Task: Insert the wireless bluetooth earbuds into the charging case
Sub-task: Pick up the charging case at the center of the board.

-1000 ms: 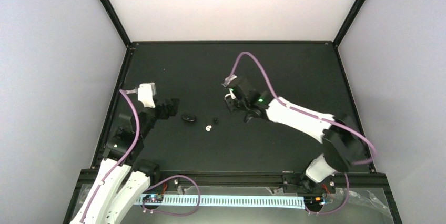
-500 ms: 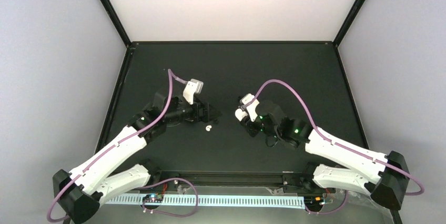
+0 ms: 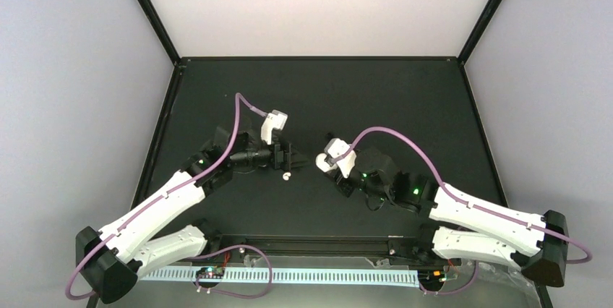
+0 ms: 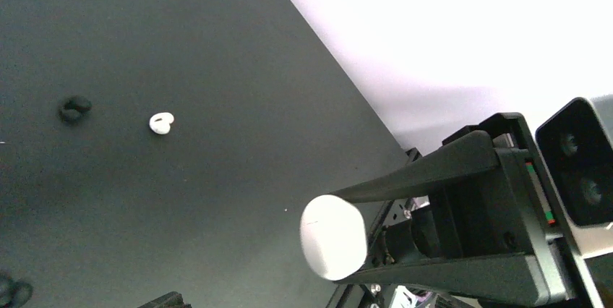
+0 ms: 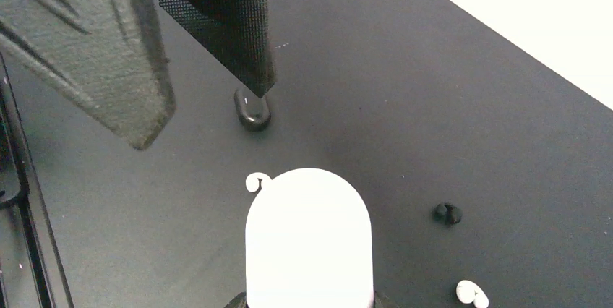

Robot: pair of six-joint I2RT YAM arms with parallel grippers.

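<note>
Earbuds (image 5: 447, 213) scattered, outside white case (image 5: 309, 239)

I can read no words, brands or numbers in any view. The pale strip (image 3: 289, 277) below the near edge of the bench (image 3: 325, 91) carries fine tick marks, but no legible figures. The white charging case (image 5: 309, 239) shows me a plain face.

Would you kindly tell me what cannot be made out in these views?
- Right wrist: the white case runs off the bottom edge; its lower half is unseen.
- Right wrist: one white earbud is half hidden behind that case.
- Right wrist: the dark item under a fingertip of the left end effector is partly covered; case or bud, unclear.
- Top view: the black earbud is too small and dark to find.
</note>
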